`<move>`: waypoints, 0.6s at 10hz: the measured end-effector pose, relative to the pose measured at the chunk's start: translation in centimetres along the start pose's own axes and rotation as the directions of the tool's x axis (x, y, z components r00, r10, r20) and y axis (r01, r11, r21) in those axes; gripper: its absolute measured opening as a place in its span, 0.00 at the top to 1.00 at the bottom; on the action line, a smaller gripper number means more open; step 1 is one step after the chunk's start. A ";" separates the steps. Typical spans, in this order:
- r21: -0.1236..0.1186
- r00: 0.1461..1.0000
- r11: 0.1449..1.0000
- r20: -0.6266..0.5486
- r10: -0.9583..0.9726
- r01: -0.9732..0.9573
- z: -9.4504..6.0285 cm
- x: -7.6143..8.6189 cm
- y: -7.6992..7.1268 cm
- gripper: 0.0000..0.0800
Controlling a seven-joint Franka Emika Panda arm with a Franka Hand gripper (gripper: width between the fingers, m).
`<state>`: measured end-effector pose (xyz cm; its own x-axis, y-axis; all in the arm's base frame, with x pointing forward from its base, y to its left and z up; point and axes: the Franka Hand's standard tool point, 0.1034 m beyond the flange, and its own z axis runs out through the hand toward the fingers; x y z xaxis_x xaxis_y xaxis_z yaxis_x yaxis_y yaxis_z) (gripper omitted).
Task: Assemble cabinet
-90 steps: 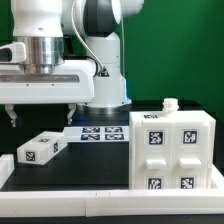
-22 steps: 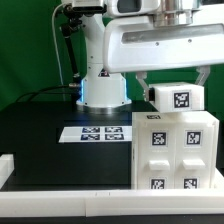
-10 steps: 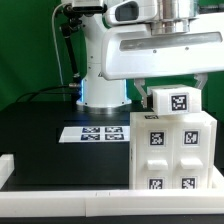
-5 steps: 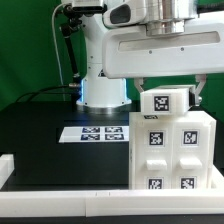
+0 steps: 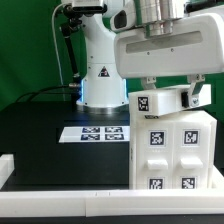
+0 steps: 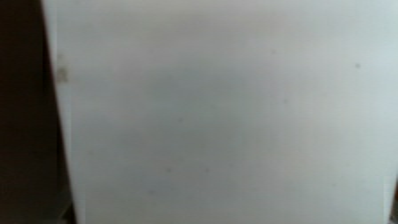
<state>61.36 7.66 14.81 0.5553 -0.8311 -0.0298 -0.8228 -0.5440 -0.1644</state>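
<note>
The white cabinet body (image 5: 172, 152), with several square tags on its front, stands on the black table at the exterior view's right. My gripper (image 5: 174, 97) is right above it, shut on a small white tagged block (image 5: 150, 104). The block sits at the body's top, turned at an angle; I cannot tell if it touches. One dark finger (image 5: 201, 94) shows at the block's right. The wrist view is filled by a plain white surface (image 6: 222, 110), with only a dark strip along one edge.
The marker board (image 5: 97, 132) lies flat on the table to the left of the cabinet body. A white rail (image 5: 60, 178) runs along the table's front edge. The arm's base (image 5: 100, 85) stands at the back, with cables behind it.
The block lay on the table at the left 9 s ago; now it is in my gripper over the cabinet body. In the last second it turned.
</note>
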 end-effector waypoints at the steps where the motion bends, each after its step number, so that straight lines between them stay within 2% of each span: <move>1: 0.000 0.998 0.998 0.001 0.056 -0.056 0.0 -0.1 -0.1 0.32; 2: 0.001 0.986 0.986 0.003 0.164 -0.164 0.1 -0.4 -0.2 0.32; 6: -0.001 0.919 0.919 0.005 0.394 -0.394 0.1 -0.5 -0.3 0.32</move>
<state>61.30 8.29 14.77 0.1873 -0.9775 -0.0975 -0.9752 -0.1730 -0.1382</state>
